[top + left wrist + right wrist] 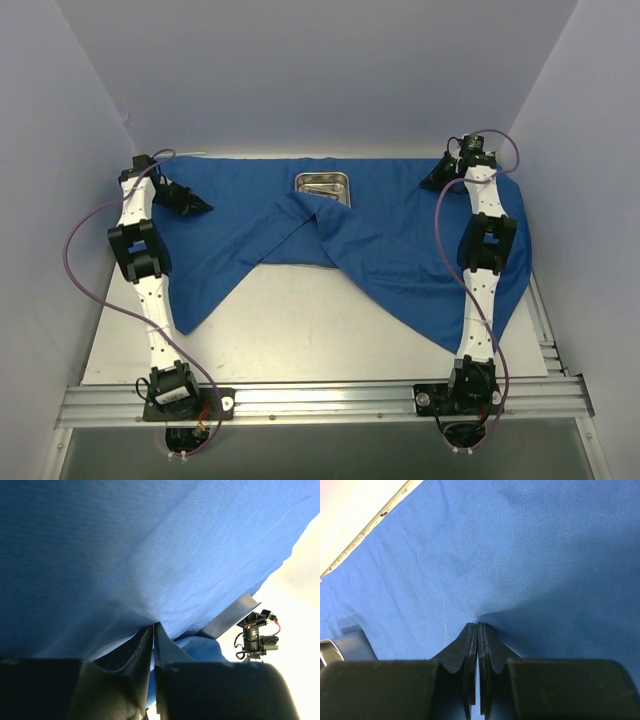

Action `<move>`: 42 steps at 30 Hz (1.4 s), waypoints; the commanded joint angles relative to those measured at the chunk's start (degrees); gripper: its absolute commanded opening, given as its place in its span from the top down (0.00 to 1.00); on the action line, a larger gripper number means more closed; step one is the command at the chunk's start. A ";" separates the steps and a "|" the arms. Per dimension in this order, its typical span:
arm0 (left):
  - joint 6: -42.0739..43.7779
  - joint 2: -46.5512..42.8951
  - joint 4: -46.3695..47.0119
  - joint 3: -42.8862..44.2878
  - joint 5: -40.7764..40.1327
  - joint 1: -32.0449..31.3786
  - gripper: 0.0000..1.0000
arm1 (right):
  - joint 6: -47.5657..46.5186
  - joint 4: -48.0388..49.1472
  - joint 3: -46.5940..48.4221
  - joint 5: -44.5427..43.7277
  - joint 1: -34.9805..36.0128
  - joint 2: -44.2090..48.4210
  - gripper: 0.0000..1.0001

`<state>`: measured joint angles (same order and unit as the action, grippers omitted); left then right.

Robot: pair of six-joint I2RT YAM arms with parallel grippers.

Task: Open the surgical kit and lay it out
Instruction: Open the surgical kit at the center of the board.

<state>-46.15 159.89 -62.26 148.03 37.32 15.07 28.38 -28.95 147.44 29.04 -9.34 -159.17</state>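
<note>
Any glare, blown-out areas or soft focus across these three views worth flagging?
Top external: evenly lit and sharp, mild glare on the steel tray. Left wrist: blue cloth dim in one upper corner; background beyond its edge blown out white. Right wrist: cloth weave crisp; right gripper a dark silhouette.

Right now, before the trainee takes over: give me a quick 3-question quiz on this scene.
1. True or false: the blue cloth wrap fully hides the steel tray.
2. The right pincer is closed on: A) the tray rim, B) the blue cloth wrap, C) nothing.
3. In the top view, where does the steel tray lie relative to the left pincer and the right pincer?
Key: 1 false, part of it shows. 2 B. 3 Between them, at the far side of the table.
</note>
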 commanded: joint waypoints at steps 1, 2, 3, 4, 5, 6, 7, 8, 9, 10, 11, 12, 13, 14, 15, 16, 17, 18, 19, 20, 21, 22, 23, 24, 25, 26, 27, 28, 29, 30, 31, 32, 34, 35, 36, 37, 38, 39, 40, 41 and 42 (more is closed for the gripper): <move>3.95 -0.54 6.10 -4.40 -10.78 1.37 0.82 | -4.47 -7.09 -3.30 -9.97 -0.59 -7.03 1.00; 4.66 -1.51 6.10 -4.85 -10.69 1.37 0.77 | -4.56 -7.09 -3.21 -9.88 -0.41 -5.81 0.99; 5.36 -3.60 5.84 -5.20 -10.69 1.37 0.74 | -4.56 -7.00 -3.29 -9.53 -0.24 -5.01 0.95; 6.67 -4.84 5.83 -5.55 -10.60 1.28 0.71 | -4.48 -6.91 -3.30 -9.26 -0.06 -4.22 0.88; 7.30 -5.99 5.83 -6.51 -10.34 1.02 0.69 | -4.21 -6.82 -3.30 -9.09 0.11 -2.48 0.86; 8.52 -8.52 5.66 -6.87 -10.43 0.84 0.65 | -3.86 -6.73 -3.30 -9.00 0.20 -1.41 0.85; 9.23 -9.85 5.74 -7.13 -10.60 0.66 0.64 | -3.77 -6.65 -3.30 -9.00 0.46 -0.45 0.80; 9.93 -11.17 5.40 -7.40 -12.08 0.40 0.63 | -3.68 -6.73 -3.30 -9.00 0.64 1.39 0.77; 11.16 -13.53 4.52 -7.40 -13.23 -0.12 0.61 | -3.51 -6.82 -3.30 -8.91 0.82 2.37 0.73; 11.69 -14.77 4.08 -7.23 -14.37 -0.39 0.61 | -3.33 -6.91 -3.30 -8.74 0.91 3.25 0.68; 12.05 -15.74 2.60 -6.70 -16.56 -0.65 0.61 | -3.33 -7.08 -3.47 -8.73 0.99 5.08 0.66; 13.09 -17.75 1.80 -6.35 -17.71 -1.18 0.61 | -3.16 -7.17 -3.65 -8.65 1.08 6.06 0.64; 13.89 -19.08 1.09 -6.35 -18.94 -1.53 0.60 | -2.55 -7.26 -4.26 -8.47 1.17 7.02 0.61; 14.68 -20.31 -0.04 -6.78 -20.26 -1.88 0.60 | -2.28 -7.70 -4.44 -8.38 1.34 8.95 0.60; 15.82 -23.20 -0.66 -8.87 -22.97 -2.58 0.60 | -2.28 -8.22 -4.70 -8.56 1.52 9.93 0.58; 15.83 -24.88 -2.41 -10.37 -24.47 -2.85 0.60 | -2.89 -9.71 -5.05 -9.69 2.04 11.76 0.57; 15.74 -26.55 -2.86 -12.48 -25.71 -3.20 0.60 | -3.59 -10.51 -5.31 -10.57 2.48 12.74 0.56; 15.83 -30.48 -3.13 -17.81 -28.42 -3.55 0.60 | -4.29 -11.30 -5.93 -11.45 3.01 14.05 0.55; 15.92 -32.69 -3.65 -20.73 -29.84 -4.69 0.59 | -5.00 -11.83 -6.89 -12.24 3.62 15.46 0.55; 16.00 -34.80 -3.75 -23.89 -31.42 -5.48 0.59 | -6.66 -12.70 -9.25 -13.47 4.41 18.34 0.55; 16.09 -39.70 -3.49 -27.32 -33.17 -6.36 0.59 | -7.11 -12.88 -10.58 -14.18 6.34 20.03 0.55; 15.66 -42.36 -3.13 -34.23 -36.32 -7.76 0.60 | -7.29 -12.80 -11.98 -14.88 7.49 21.70 0.55; 15.22 -45.17 -0.78 -38.21 -36.79 -8.21 0.60 | -7.55 -12.54 -14.17 -15.15 8.80 24.67 0.55; 14.17 -51.20 1.16 -42.34 -36.62 -8.39 0.60 | -7.73 -12.53 -14.80 -15.50 12.30 26.18 0.55; 13.90 -54.39 3.00 -50.47 -35.57 -8.48 0.61 | -7.90 -12.45 -15.24 -16.02 14.07 28.89 0.55; 13.46 -57.38 6.41 -54.04 -34.95 -8.48 0.67 | -8.08 -11.66 -15.86 -16.38 15.83 30.05 0.55; 13.11 -62.20 7.14 -57.03 -33.99 -8.39 0.72 | -8.17 -11.39 -16.82 -16.47 17.59 31.11 0.55; 13.10 -63.99 7.15 -59.23 -33.55 -8.39 0.79 | -8.08 -11.31 -17.53 -16.47 20.39 32.07 0.55; 13.19 -65.14 5.24 -61.95 -33.37 -8.74 0.88 | -7.82 -10.00 -18.75 -15.86 21.55 34.26 0.55; 12.93 -66.80 4.52 -63.55 -33.19 -8.83 0.93 | -6.51 -8.42 -23.46 -14.64 22.43 35.85 0.56; 12.93 -67.34 4.25 -65.30 -32.23 -8.83 0.97 | -5.63 -7.01 -26.56 -12.80 23.57 37.34 0.56; 12.84 -67.78 4.43 -68.98 -31.09 -8.92 0.98 | -4.75 -3.17 -29.98 -11.82 24.02 40.84 0.57; 11.88 -68.49 4.86 -72.34 -28.36 -9.70 0.98 | -2.28 1.33 -40.84 -8.14 24.55 46.11 0.59; 11.44 -68.31 6.09 -74.96 -27.31 -10.14 0.98 | -1.76 5.09 -44.04 -7.42 24.55 47.54 0.60; 11.35 -68.05 7.14 -76.03 -26.78 -11.02 0.98 | -1.58 6.44 -46.86 -6.98 24.72 48.86 0.62; 11.43 -67.61 8.28 -76.83 -27.12 -11.90 0.98 | -1.84 7.32 -51.33 -6.89 24.72 51.13 0.63; 11.35 -67.00 10.12 -77.44 -28.00 -12.52 0.98 | -2.10 8.20 -52.94 -6.98 24.72 51.94 0.63; 11.26 -65.17 11.27 -78.06 -28.44 -13.57 0.98 | -2.45 7.95 -54.08 -7.15 24.55 52.82 0.64; 11.26 -64.02 13.46 -78.15 -28.36 -14.01 0.98 | -3.58 7.16 -55.49 -7.33 24.46 54.39 0.64; 11.17 -62.00 14.18 -78.24 -28.88 -14.36 0.98 | -4.21 6.98 -56.11 -8.20 24.29 55.28 0.64; 10.56 -61.11 14.97 -78.24 -29.58 -14.45 0.98 | -4.73 6.98 -56.81 -8.73 24.20 56.33 0.65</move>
<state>-34.37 96.49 -54.57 69.54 7.99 1.34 25.15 -24.16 92.29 20.97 15.66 -108.05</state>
